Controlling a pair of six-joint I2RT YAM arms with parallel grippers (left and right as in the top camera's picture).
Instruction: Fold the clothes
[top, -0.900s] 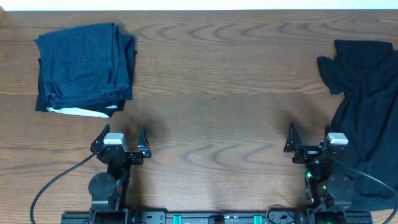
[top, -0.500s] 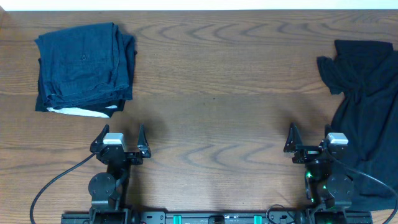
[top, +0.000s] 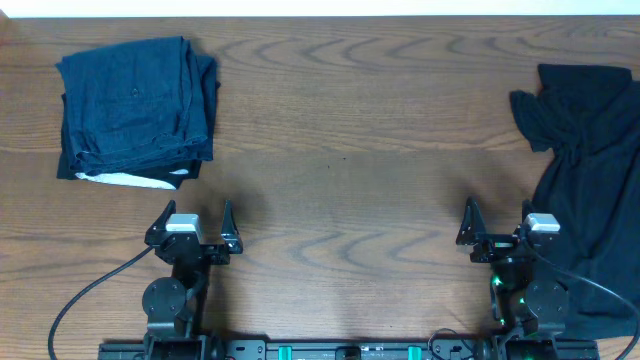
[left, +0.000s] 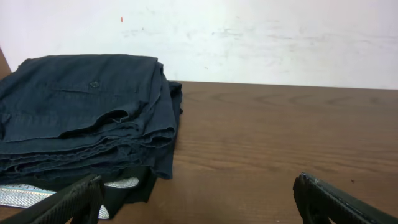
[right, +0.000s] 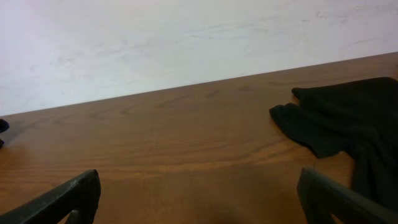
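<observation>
Gaping fully wide on both the left gripper (top: 194, 216) and the right gripper (top: 497, 212), holding nothing and touching nothing. Sitting low at the near edge of the table (top: 340, 130), one arm near left, the other near right, both pointing toward the far side. Facing a stack of folded navy garments (top: 135, 105) at far left. Flanking the black T-shirt (top: 590, 170), lying rumpled along the right edge, just beside the right gripper.

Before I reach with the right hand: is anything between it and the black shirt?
Nothing visible. The right hand, open, sits beside the left edge of the shirt, with only bare table between. The folded pile lies far off at the left.
</observation>
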